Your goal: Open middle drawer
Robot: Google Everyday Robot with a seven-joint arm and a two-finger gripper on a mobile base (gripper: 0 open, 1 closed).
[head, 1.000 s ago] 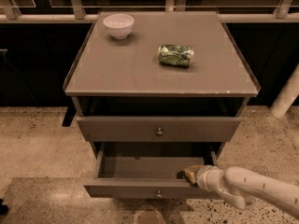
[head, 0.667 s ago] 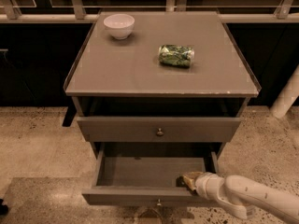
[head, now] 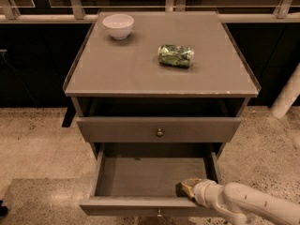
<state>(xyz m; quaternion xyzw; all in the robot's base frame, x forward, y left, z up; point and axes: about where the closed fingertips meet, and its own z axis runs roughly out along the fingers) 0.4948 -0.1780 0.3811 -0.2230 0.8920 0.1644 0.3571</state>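
Observation:
The middle drawer (head: 150, 176) is pulled out below the closed top drawer (head: 117, 129). Its plain grey inside shows, and its front panel (head: 122, 205) lies near the bottom edge of the view with a small brass knob (head: 159, 214). My gripper (head: 187, 188) reaches in from the lower right on a white arm (head: 253, 204). Its tan tip sits inside the drawer at the front right corner, against the back of the front panel. The bottom drawer is out of view.
On the grey cabinet top (head: 140, 69) stand a white bowl (head: 118, 25) at the back left and a green can on its side (head: 175, 55) right of centre. A white post (head: 287, 97) stands at the right. Speckled floor surrounds the cabinet.
The middle drawer has slid further out toward the camera. My gripper has moved with it, toward the camera and slightly down.

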